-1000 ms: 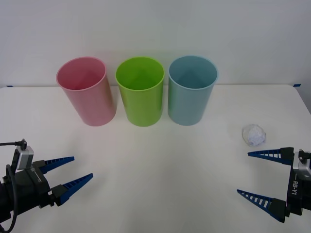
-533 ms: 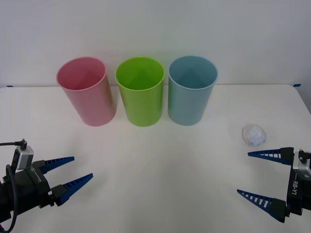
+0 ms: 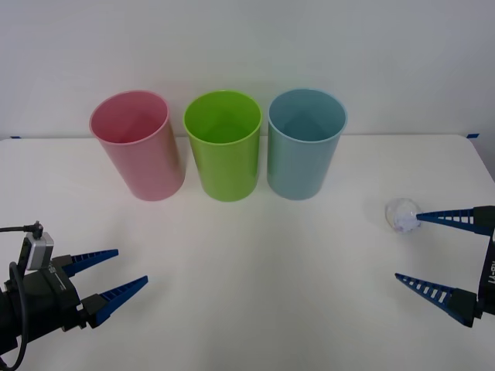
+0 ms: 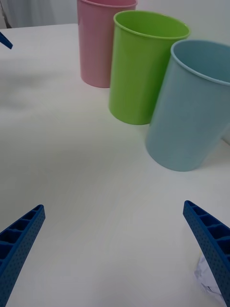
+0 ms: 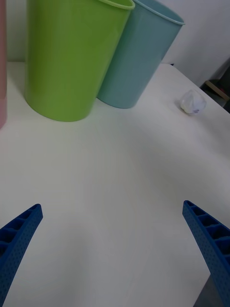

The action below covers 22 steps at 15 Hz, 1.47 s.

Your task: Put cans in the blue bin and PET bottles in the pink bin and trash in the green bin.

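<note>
Three tall bins stand in a row at the back of the white table: the pink bin (image 3: 138,145), the green bin (image 3: 223,145) and the blue bin (image 3: 305,144). The trash (image 3: 402,214), a small wrinkly whitish ball, lies on the table at the right. My right gripper (image 3: 407,248) is open at the right edge, its upper finger tip high above the table, only overlapping the trash in view. From the right wrist, the trash (image 4: 207,279) peeks out behind one finger. My left gripper (image 3: 131,270) rests open near the front left, holding nothing.
The table's back edge meets a white wall just behind the bins. Bare table surface (image 3: 271,270) lies between the two grippers. In the left wrist view the green bin (image 5: 72,53), blue bin (image 5: 139,53) and trash (image 5: 193,102) stand ahead.
My right gripper has moved up and to the right, toward the trash, so its upper finger now overlaps the ball in view, well above it. The left arm and the bins have not moved.
</note>
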Each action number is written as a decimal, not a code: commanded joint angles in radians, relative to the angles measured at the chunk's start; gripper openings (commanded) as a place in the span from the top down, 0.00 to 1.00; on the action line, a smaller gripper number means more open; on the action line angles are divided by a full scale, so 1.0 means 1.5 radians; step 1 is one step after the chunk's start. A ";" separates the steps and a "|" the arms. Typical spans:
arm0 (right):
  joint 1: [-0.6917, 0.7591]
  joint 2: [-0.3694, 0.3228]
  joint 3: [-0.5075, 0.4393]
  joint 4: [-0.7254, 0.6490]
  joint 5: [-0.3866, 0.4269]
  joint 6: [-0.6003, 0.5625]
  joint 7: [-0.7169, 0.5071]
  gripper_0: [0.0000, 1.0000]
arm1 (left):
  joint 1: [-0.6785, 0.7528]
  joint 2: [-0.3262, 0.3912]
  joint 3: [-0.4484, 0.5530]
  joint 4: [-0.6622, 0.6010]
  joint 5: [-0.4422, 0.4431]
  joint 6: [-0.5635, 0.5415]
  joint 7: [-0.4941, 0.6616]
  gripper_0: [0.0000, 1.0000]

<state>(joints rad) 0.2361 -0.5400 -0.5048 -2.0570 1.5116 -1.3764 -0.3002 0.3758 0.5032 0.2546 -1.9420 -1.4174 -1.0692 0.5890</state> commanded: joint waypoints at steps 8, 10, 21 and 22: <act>-0.080 -0.093 -0.010 -0.013 0.213 0.000 -0.280 0.00 | 0.000 0.000 0.000 0.000 0.000 0.000 0.000 0.00; -0.099 -0.093 0.012 -0.010 0.299 0.000 -0.336 0.00 | 0.000 0.000 0.000 0.000 0.000 0.000 0.000 0.00; -0.245 -0.093 0.112 0.147 0.470 0.000 -0.436 0.00 | 0.000 0.000 0.000 0.000 0.000 0.000 0.000 0.00; -0.257 -0.093 0.120 0.163 0.477 0.000 -0.434 0.00 | 0.000 0.000 0.000 0.000 0.000 0.000 0.000 0.00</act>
<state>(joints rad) -0.1343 -0.6796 -0.3350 -1.8329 2.2186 -1.3760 -0.9539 0.3758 0.5032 0.2546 -1.9419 -1.4173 -1.0692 0.5890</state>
